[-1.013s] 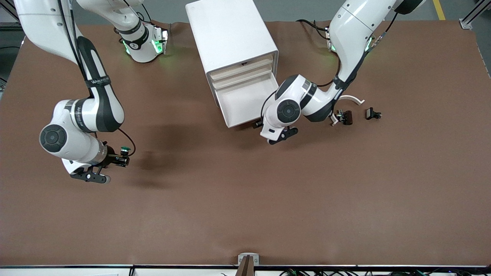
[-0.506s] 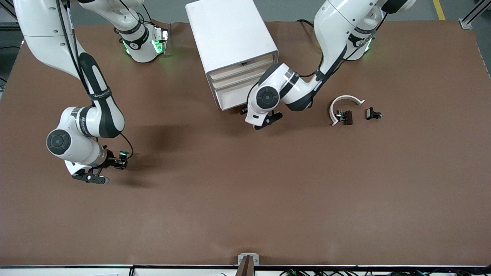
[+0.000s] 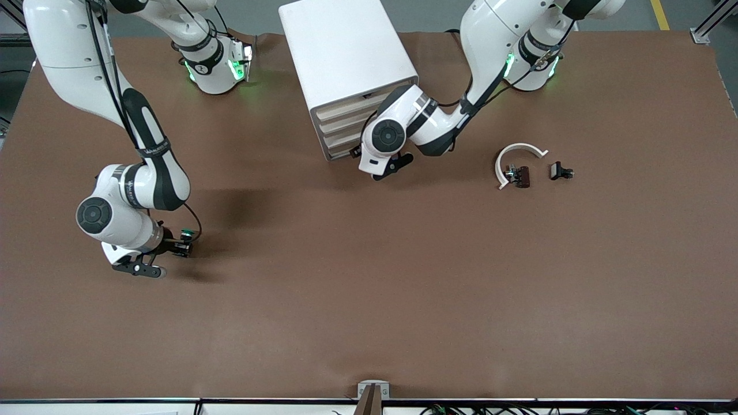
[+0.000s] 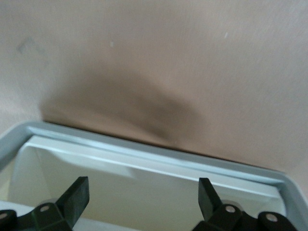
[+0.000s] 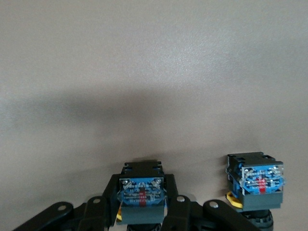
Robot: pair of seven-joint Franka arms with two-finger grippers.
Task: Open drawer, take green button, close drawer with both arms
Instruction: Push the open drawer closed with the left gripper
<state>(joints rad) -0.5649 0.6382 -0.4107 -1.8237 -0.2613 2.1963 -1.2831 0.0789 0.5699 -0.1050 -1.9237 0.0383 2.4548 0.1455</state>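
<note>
The white cabinet (image 3: 346,52) stands at the table's back middle. Its bottom drawer (image 3: 339,148) sits almost flush with those above it. My left gripper (image 3: 356,153) is at the drawer's front. In the left wrist view it (image 4: 143,195) is open, with the drawer's white rim (image 4: 159,156) between and past the fingers. My right gripper (image 3: 176,248) is low over the table at the right arm's end, shut on the button (image 3: 185,234) with the green cap. In the right wrist view the gripper (image 5: 143,195) clamps the button's bluish block (image 5: 142,188).
A second like block (image 5: 255,179) shows beside the held one in the right wrist view; its cap is hidden. A white curved piece (image 3: 519,153) and two small dark parts (image 3: 520,175) (image 3: 559,170) lie toward the left arm's end.
The left arm pushed the wide-open drawer in until almost flush. The right gripper sank a little toward the table with the button.
</note>
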